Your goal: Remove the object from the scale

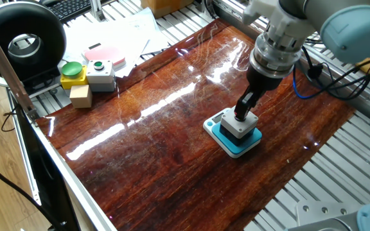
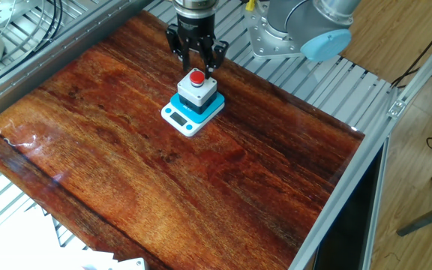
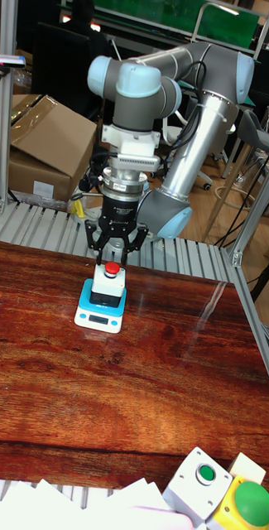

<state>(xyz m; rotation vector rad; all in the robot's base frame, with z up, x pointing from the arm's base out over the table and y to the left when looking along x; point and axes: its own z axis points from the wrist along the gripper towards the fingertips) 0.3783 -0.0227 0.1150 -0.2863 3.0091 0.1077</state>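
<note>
The object [image 2: 197,90], a small grey button box with a round red button, stands on the teal-topped scale [image 2: 180,117] toward the arm's side of the wooden table. My gripper [image 2: 198,63] hangs straight over it, open, one finger on each side of the red button and the tips just above the box's top. In the tall fixed view the gripper [image 3: 112,253] frames the object [image 3: 108,286] on the scale [image 3: 99,316]. In one fixed view a finger [image 1: 245,104] hides the button, and the object [image 1: 239,126] still rests on the scale [image 1: 243,144].
A grey box with a green button [image 1: 100,74], a yellow box with a big green button [image 1: 72,73] and a wooden block [image 1: 81,96] sit off the table's far corner, beside papers and a black round device [image 1: 21,38]. Aluminium rails border the table.
</note>
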